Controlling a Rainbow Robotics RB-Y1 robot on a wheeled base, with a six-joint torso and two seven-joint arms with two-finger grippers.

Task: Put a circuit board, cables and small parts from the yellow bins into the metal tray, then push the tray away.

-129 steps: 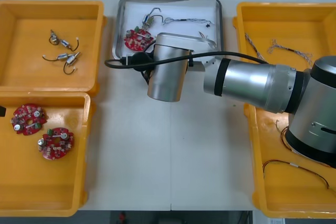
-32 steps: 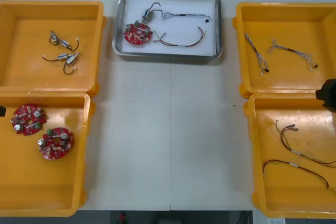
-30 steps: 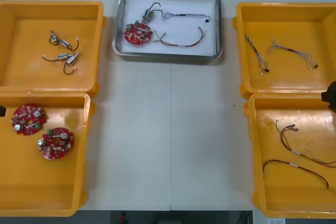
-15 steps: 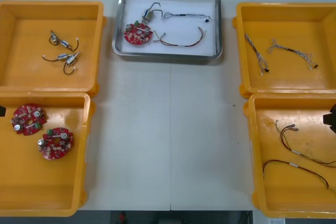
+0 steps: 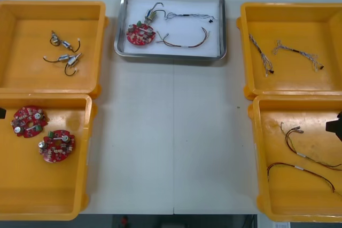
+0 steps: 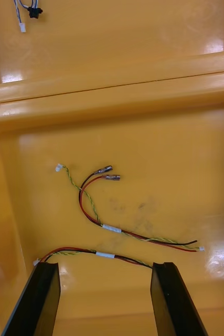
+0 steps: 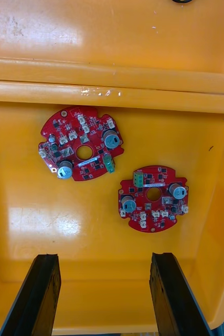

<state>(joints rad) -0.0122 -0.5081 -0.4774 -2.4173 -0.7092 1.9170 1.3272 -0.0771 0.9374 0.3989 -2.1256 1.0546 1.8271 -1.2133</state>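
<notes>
The metal tray [image 5: 223, 25] lies at the table's far middle. It holds a red circuit board [image 5: 140, 34], a small metal part [image 5: 152, 13], a thin twisted cable [image 5: 188, 17] and a red and yellow cable [image 5: 184, 41]. My right gripper [image 6: 104, 299] hangs open over the near right yellow bin [image 5: 255, 158], its fingers [image 6: 37, 299] just short of two red and yellow cables [image 6: 98, 224]. A dark bit of that gripper [image 5: 335, 125] pokes in at the front view's right edge. My left gripper [image 7: 104, 294] is open above the near left bin [image 5: 85, 185], close to two red boards [image 7: 81, 143].
The far left bin [image 5: 101, 52] holds several small metal parts [image 5: 65, 53]. In the far right bin [image 5: 244, 52] lie two twisted blue and white cables [image 5: 262, 54]. The bare table [image 5: 171, 137] stretches between the bins, in front of the tray.
The right arm has drawn back from the tray to the right side. In the last second its dark tip slid along the right edge towards the near bin. Tray and contents stayed put.
</notes>
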